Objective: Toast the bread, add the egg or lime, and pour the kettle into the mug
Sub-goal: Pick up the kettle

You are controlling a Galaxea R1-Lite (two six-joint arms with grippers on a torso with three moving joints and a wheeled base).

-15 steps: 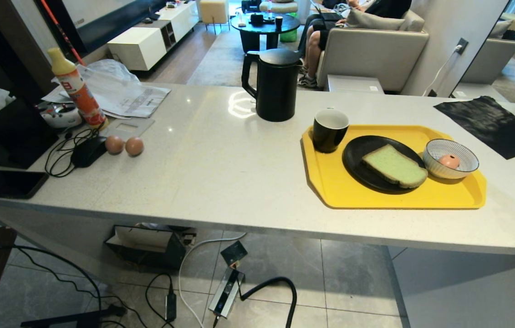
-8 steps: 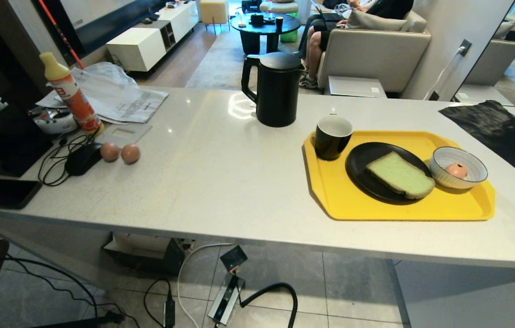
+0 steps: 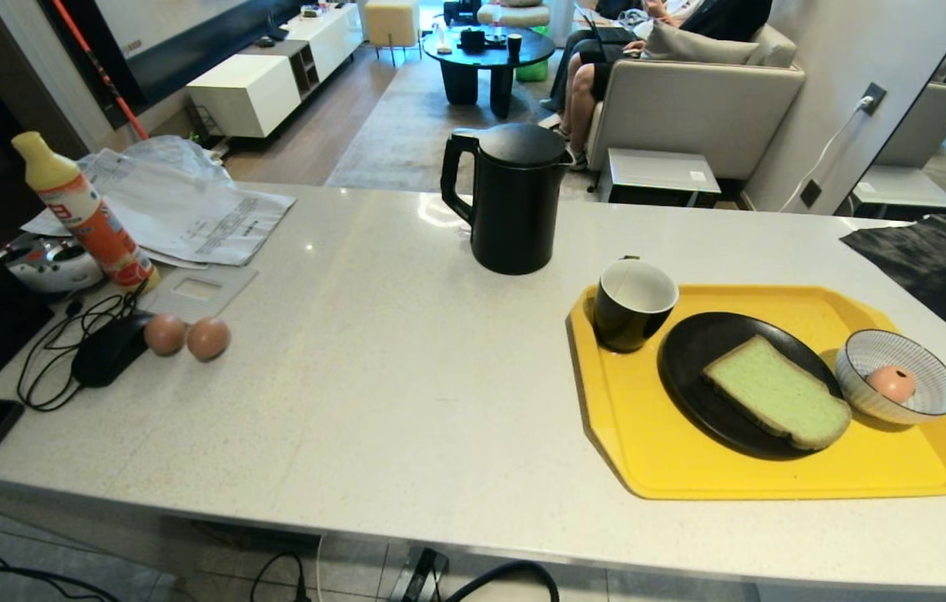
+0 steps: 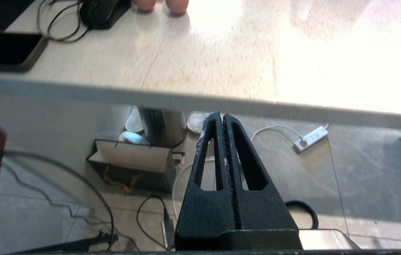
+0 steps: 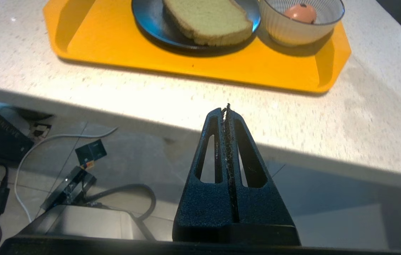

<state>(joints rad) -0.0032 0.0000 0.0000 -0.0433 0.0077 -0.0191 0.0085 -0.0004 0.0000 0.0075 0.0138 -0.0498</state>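
Because the mug (image 3: 632,303) is sitting close beside the bread (image 3: 776,392) on the yellow tray (image 3: 673,468) at the head view's right, a careless pour from the kettle (image 3: 513,199), at upper centre, is risking a soaked slice. The left gripper (image 4: 220,120) and right gripper (image 5: 226,110) are hanging below the desk (image 3: 372,401) edge, pressed fully together, gripping nothing.

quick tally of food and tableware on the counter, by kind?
Eggs: 3, two plain brown eggs on the bare counter, one pinkish egg in the striped bowl
Green-crumb bread slice: 1
Black plate: 1
Striped bowl: 1
Glossy black mug: 1
Matte black kettle: 1
Yellow plastic tray: 1
Total: 9
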